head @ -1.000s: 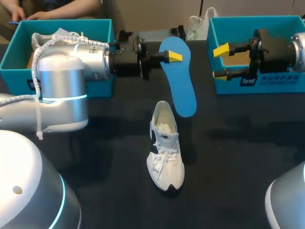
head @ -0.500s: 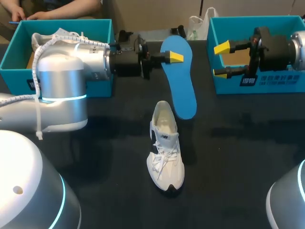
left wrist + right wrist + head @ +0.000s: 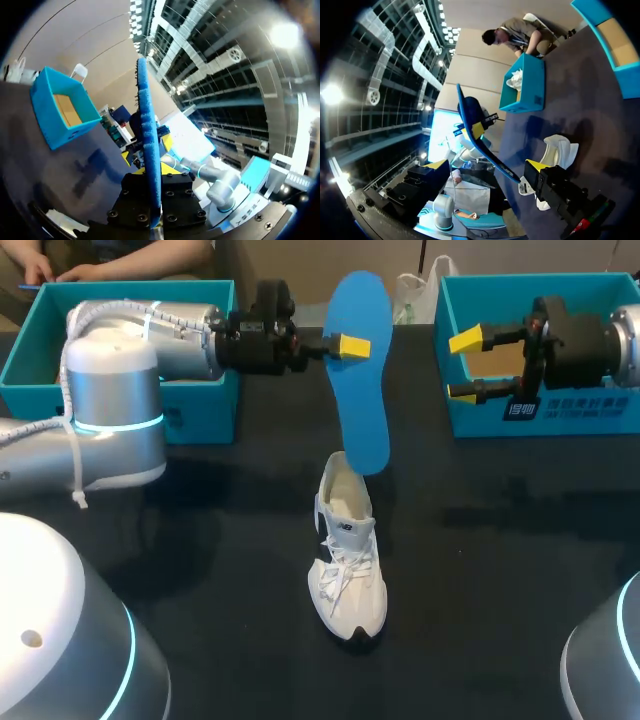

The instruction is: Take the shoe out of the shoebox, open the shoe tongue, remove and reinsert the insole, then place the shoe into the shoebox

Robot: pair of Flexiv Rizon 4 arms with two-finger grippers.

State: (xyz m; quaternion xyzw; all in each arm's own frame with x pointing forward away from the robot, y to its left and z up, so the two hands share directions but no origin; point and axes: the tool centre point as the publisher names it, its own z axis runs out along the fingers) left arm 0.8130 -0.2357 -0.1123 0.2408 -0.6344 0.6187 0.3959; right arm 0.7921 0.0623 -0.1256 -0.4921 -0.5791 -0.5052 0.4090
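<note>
My left end effector point(image 3: 350, 345) clamps the blue insole point(image 3: 362, 380) upright, its lower end just above the shoe point(image 3: 348, 550) (ready to reinsert, I judge). The right end effector point(image 3: 465, 365) stands open and empty.

Head view: far finger of L gripper point(image 3: 345, 345) hidden behind insole point(image 3: 362, 390). Insole tip covers part of shoe point(image 3: 347, 560) heel rim. R shoebox point(image 3: 480, 420) cut by frame edge. L shoebox point(image 3: 205, 415) partly behind L arm point(image 3: 110, 390).

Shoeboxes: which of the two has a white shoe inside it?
The left shoebox: the other white shoe sits inside it. The right shoebox shows only a bare brown bottom.
</note>
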